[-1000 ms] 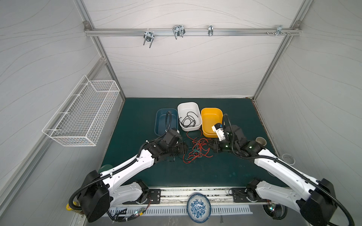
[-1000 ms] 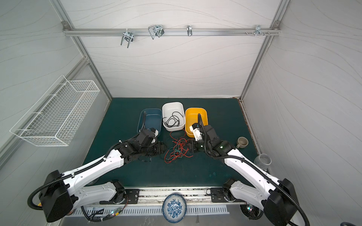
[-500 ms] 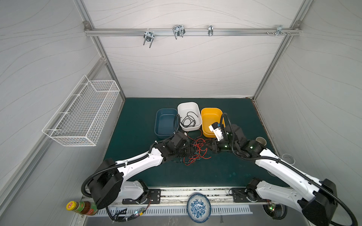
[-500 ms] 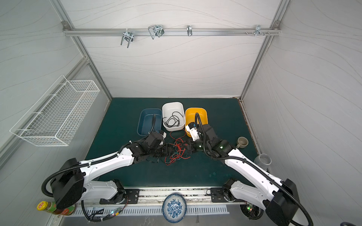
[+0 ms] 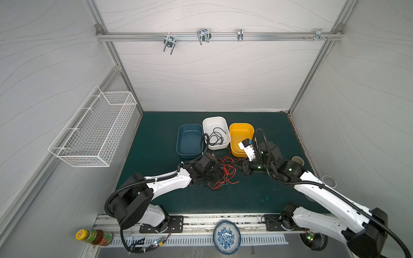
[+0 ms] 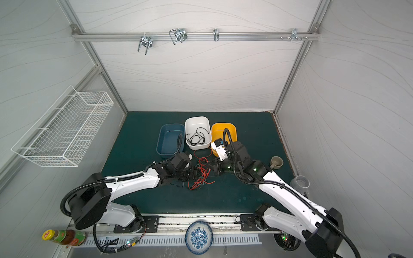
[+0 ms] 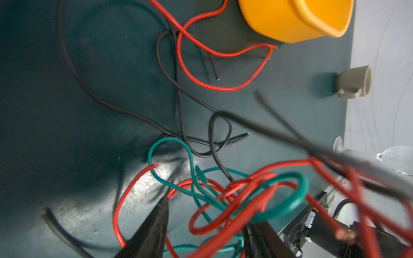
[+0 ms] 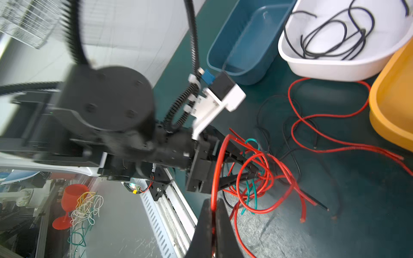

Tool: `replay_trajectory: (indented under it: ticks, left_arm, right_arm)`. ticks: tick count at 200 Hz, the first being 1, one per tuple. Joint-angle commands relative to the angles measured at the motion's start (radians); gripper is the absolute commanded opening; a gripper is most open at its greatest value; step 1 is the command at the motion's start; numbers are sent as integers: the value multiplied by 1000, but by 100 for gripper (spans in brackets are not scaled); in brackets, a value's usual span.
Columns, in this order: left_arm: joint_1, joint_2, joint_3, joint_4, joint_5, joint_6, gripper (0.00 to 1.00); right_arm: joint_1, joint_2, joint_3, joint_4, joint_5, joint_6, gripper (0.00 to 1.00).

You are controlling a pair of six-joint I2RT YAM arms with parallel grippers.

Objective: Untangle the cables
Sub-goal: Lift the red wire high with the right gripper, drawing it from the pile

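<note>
The right gripper [image 8: 213,203] pinches a red cable [image 8: 218,160] from the cables [image 5: 224,170] tangled on the surface [image 5: 156,156] — the left gripper [image 7: 205,212] spread around them. The white bin [image 5: 215,118] holds black cables [image 5: 215,136].

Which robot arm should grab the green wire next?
Probably the left. The left gripper has its jaws apart with loops of the green cable lying between them, so it could just close. The right gripper is shut on a red cable, so it's busy.

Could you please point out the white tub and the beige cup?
white tub [image 5: 214,121]: in a top view, on its far wall.
beige cup [image 7: 354,80]: in the left wrist view, on its side.
</note>
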Motion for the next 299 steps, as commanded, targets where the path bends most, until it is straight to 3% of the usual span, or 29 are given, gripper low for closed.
replay_trajectory:
  ticks: [1,52,90,151,238,299]
  left_arm:
    - [-5,25,-5,41,-17,-6,49]
    - [-3,52,-4,25,-41,13,30]
    - [-2,52,-6,-4,-74,33,22]
    - [19,40,-22,-29,-102,57,21]
    - [102,16,-64,-20,-58,66,16]
    - [112,-51,-22,-84,-60,88,22]
  right_arm:
    - [7,-28,40,-13,-12,-21,0]
    - [6,-70,77,-59,38,-27,0]
    - [2,-114,138,-141,172,-28,0]
    - [-55,-164,227,-230,226,-25,0]
    - [-138,-201,360,-339,236,-36,0]
    - [-145,-202,489,-383,288,-50,0]
